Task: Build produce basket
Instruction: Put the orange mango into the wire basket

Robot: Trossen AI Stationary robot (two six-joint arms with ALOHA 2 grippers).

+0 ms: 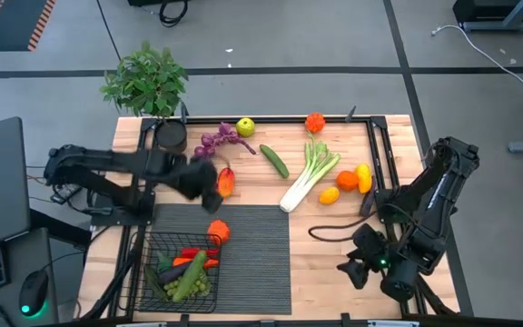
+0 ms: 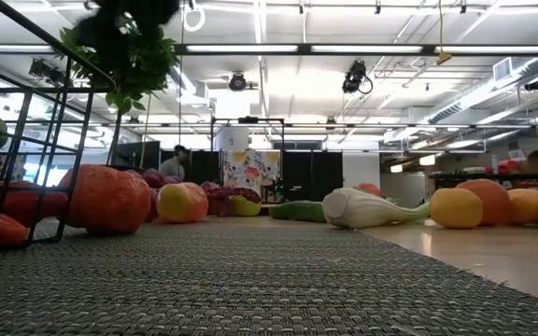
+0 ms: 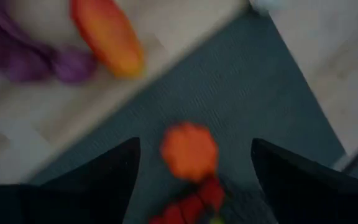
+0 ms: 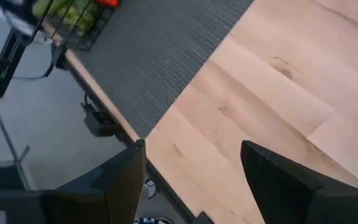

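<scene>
The black wire basket (image 1: pixel 143 286) stands on the ribbed mat at the near left and holds red peppers (image 1: pixel 189 254), a cucumber (image 1: pixel 189 277) and green grapes. A round orange fruit (image 1: pixel 218 232) lies on the mat against the basket's far right corner; it also shows in the low view (image 2: pixel 106 198). My left gripper (image 1: pixel 211 196) is open and empty above the mat's far edge. In the left wrist view (image 3: pixel 194 168) the orange fruit (image 3: pixel 189 151) shows below, between the fingers. My right gripper (image 4: pixel 191 174) is open and empty over the table's near right edge (image 1: pixel 357 270).
On the wood behind the mat lie an orange-red pepper (image 1: pixel 226 181), purple onions (image 1: pixel 218 141), a green apple (image 1: pixel 245 127), a cucumber (image 1: pixel 274 161), a leek (image 1: pixel 309 177), an orange (image 1: pixel 347 180) and lemons (image 1: pixel 364 176). A potted plant (image 1: pixel 146 82) stands at the far left corner.
</scene>
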